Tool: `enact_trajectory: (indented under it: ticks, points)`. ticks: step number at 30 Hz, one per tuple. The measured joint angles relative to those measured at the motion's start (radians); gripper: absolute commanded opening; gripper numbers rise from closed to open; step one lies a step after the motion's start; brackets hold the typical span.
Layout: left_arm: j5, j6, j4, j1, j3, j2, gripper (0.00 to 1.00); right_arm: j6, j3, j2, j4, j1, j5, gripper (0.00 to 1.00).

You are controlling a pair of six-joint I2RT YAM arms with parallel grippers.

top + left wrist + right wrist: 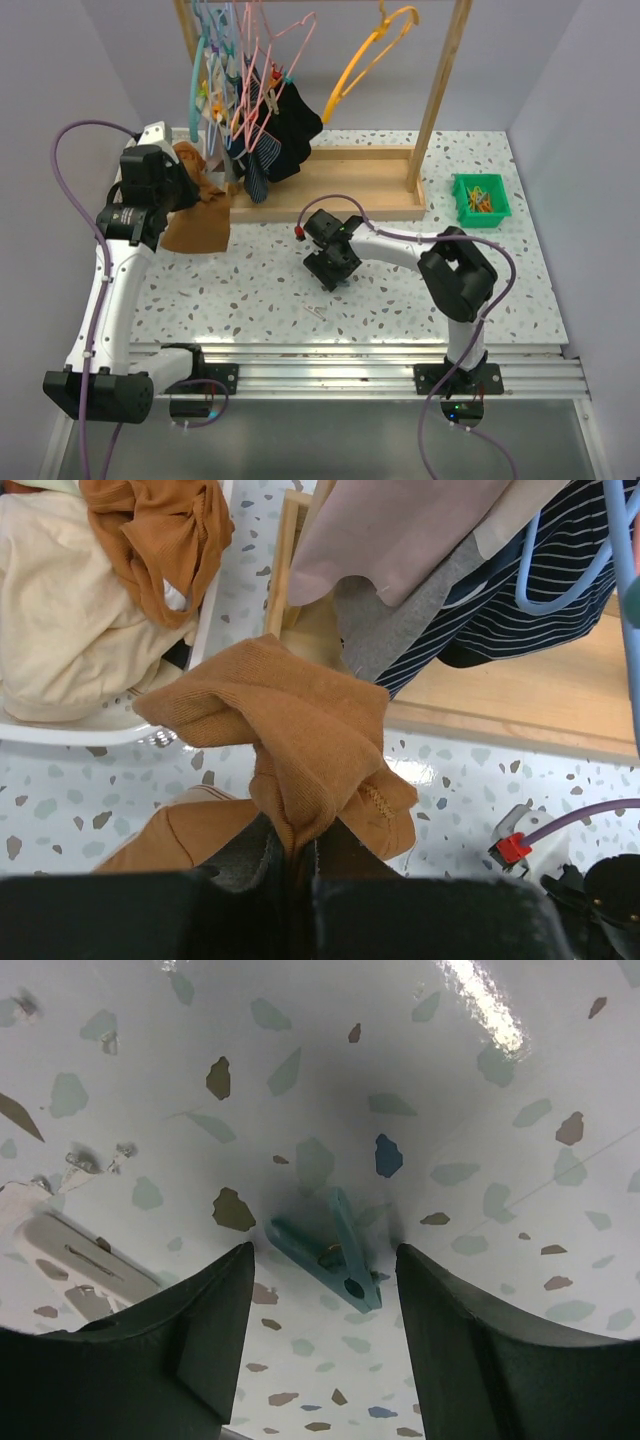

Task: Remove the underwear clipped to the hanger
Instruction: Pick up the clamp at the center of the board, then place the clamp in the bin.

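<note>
1. Top view: the black underwear (pixel 290 125) hangs clipped to a pink hanger (pixel 262 80) on the wooden rack, well apart from both arms. The right fingers (pixel 330 272) are down on the surface (pixel 250 300) over a loose peg. The left fingers (pixel 178 188) hold an orange-brown cloth (pixel 195 225) beside the rack. The step looks like clearing the fallen peg, probably to the green bin (pixel 480 198).
2. Left wrist view: the left fingers (pixel 230 900) are clamped together on a gathered fold of the orange-brown cloth (pixel 300 730), which hangs between a white basket (pixel 100 735) and a striped garment (pixel 520 600).
3. Right wrist view: the right fingers (pixel 210 1330) stand apart, one on each side of a teal clothes peg (pixel 335 1250) lying flat, and touch nothing. To grip well, keep the tips low against the surface and centred on the peg. It lies askew between them, so an uneven squeeze could spin it out.
</note>
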Motion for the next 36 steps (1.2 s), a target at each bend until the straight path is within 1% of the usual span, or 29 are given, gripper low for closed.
enact_trajectory:
  ticks: [2, 5, 6, 8, 9, 11, 12, 15, 18, 21, 24, 27, 30, 33, 36]
  points:
    - [0.004, 0.000, 0.002, 0.000, 0.005, 0.000, 0.00, -0.002, 0.000, 0.013, 0.006, 0.001, 0.000, 0.61]
    - [0.009, 0.000, 0.000, 0.000, 0.005, 0.000, 0.00, -0.006, 0.000, 0.019, 0.013, 0.001, 0.003, 0.51]
    - [0.010, 0.000, 0.000, 0.000, 0.005, 0.000, 0.00, -0.006, 0.000, 0.021, 0.015, 0.001, 0.005, 0.45]
    - [0.012, 0.000, 0.000, 0.000, 0.006, 0.000, 0.00, -0.006, 0.000, 0.021, 0.018, -0.002, 0.005, 0.40]
    - [0.012, 0.000, -0.002, 0.000, 0.008, 0.000, 0.00, -0.005, 0.000, 0.021, 0.020, -0.006, 0.004, 0.27]
    - [0.012, -0.001, -0.003, 0.000, 0.014, 0.000, 0.00, 0.003, -0.001, 0.021, 0.024, -0.014, -0.001, 0.14]
    - [0.012, -0.001, -0.004, 0.000, 0.019, 0.000, 0.00, 0.006, -0.003, 0.021, 0.029, -0.019, -0.009, 0.00]
    - [0.011, -0.003, -0.005, 0.000, 0.042, 0.000, 0.00, 0.039, -0.035, -0.002, 0.061, -0.035, -0.020, 0.00]
    - [0.007, -0.008, -0.007, 0.000, 0.072, 0.000, 0.00, 0.093, -0.115, -0.066, 0.092, -0.062, -0.016, 0.00]
    - [-0.011, -0.009, -0.014, 0.000, 0.104, 0.000, 0.00, 0.165, -0.198, -0.176, 0.056, -0.098, 0.027, 0.00]
    - [-0.042, -0.009, -0.018, 0.001, 0.128, 0.000, 0.00, 0.246, -0.224, -0.335, -0.019, -0.159, 0.106, 0.00]
    - [-0.061, -0.009, -0.021, 0.001, 0.130, -0.004, 0.00, 0.319, -0.192, -0.497, -0.079, -0.303, 0.185, 0.00]
    - [-0.076, -0.009, -0.022, 0.001, 0.130, -0.004, 0.00, 0.363, -0.089, -0.560, -0.132, -0.506, 0.270, 0.00]
    - [-0.083, -0.009, -0.022, 0.002, 0.130, -0.004, 0.00, 0.386, 0.037, -0.512, -0.161, -0.689, 0.317, 0.00]
    - [-0.084, -0.010, -0.022, 0.006, 0.130, -0.005, 0.00, 0.404, 0.163, -0.399, -0.174, -0.819, 0.333, 0.00]
